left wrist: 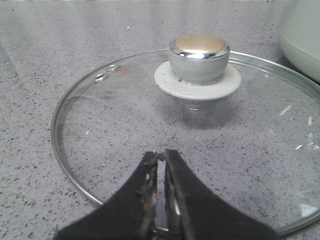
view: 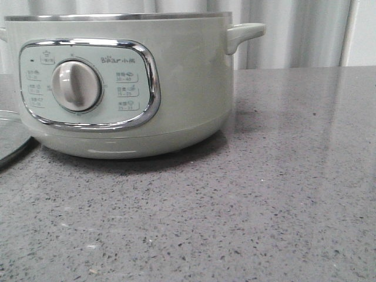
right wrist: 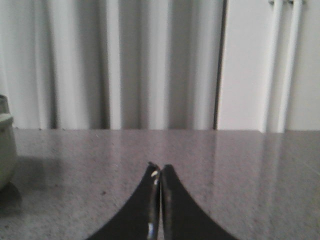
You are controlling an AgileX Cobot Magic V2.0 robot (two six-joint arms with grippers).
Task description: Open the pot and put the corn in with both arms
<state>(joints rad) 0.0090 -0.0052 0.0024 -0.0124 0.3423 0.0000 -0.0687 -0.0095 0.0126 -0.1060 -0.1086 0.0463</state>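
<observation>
The pale green pot (view: pixel 188 88) stands at the back left of the grey table with its steel rim uncovered. Its interior is hidden. Its wall also shows in the left wrist view (left wrist: pixel 305 40) and the right wrist view (right wrist: pixel 5 150). The corn is not in view. The glass lid (left wrist: pixel 115 115) with its metal knob (left wrist: pixel 200 57) lies flat on the table beside the pot; its edge shows in the front view (view: pixel 9 138). My left gripper (left wrist: pixel 160 156) is shut and empty above the lid's near rim. My right gripper (right wrist: pixel 160 168) is shut and empty over bare table, right of the pot.
The speckled grey table (view: pixel 264 194) stretches in front of and to the right of the pot. Pale curtains (right wrist: pixel 125 60) and a white wall hang behind the table's far edge. Neither arm shows in the front view.
</observation>
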